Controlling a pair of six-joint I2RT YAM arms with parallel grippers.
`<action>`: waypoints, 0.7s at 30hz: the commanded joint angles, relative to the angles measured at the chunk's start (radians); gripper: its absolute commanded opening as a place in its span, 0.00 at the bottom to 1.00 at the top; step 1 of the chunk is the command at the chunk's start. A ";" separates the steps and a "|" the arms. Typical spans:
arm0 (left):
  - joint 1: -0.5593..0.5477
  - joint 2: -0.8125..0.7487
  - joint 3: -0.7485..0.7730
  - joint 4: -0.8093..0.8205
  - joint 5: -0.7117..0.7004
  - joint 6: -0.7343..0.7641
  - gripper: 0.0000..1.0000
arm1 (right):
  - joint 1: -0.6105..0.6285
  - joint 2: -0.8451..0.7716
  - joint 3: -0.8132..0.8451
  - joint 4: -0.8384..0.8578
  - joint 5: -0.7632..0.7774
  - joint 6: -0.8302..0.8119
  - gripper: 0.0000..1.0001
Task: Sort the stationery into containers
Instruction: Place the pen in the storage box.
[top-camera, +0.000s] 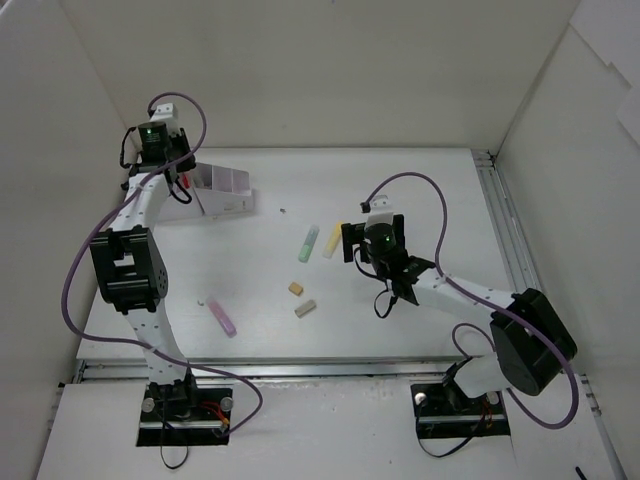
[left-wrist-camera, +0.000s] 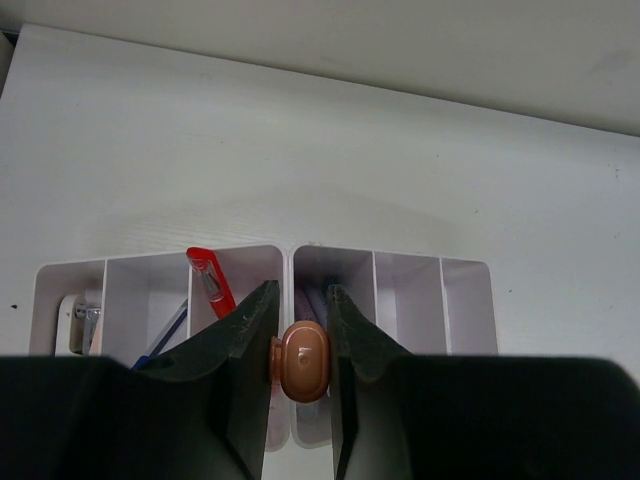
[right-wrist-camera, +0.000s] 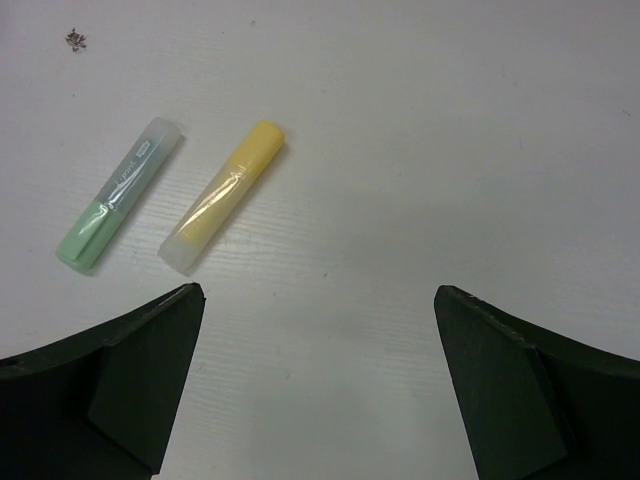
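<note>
The white organizer box (top-camera: 228, 189) stands at the far left. My left gripper (top-camera: 168, 172) hangs over it, shut on an orange-brown marker (left-wrist-camera: 303, 360) held end-on above the box's middle wall (left-wrist-camera: 290, 290). The box holds a red pen (left-wrist-camera: 210, 281), a blue pen (left-wrist-camera: 168, 330) and grey pens (left-wrist-camera: 315, 303). My right gripper (right-wrist-camera: 318, 300) is open and empty above bare table, just right of the yellow marker (right-wrist-camera: 225, 195) and the green marker (right-wrist-camera: 118, 195). In the top view the green marker (top-camera: 309, 243) and yellow marker (top-camera: 331, 241) lie side by side left of the right gripper (top-camera: 352, 243).
Two tan eraser blocks (top-camera: 296, 288) (top-camera: 306, 308) lie in the middle of the table. A pink marker (top-camera: 222, 318) lies near the front left, with a tiny white bit (top-camera: 202, 299) beside it. A dark speck (top-camera: 285, 210) lies right of the box. White walls enclose the table.
</note>
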 joint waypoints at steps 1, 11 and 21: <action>-0.003 -0.043 0.016 0.035 -0.044 0.029 0.13 | -0.005 0.036 0.076 0.066 -0.009 -0.012 0.98; -0.033 -0.046 0.021 0.008 -0.064 0.069 0.37 | -0.008 0.090 0.122 0.057 -0.034 -0.006 0.98; -0.033 -0.080 0.015 0.007 -0.016 0.057 0.45 | -0.009 0.128 0.158 0.054 -0.080 -0.030 0.98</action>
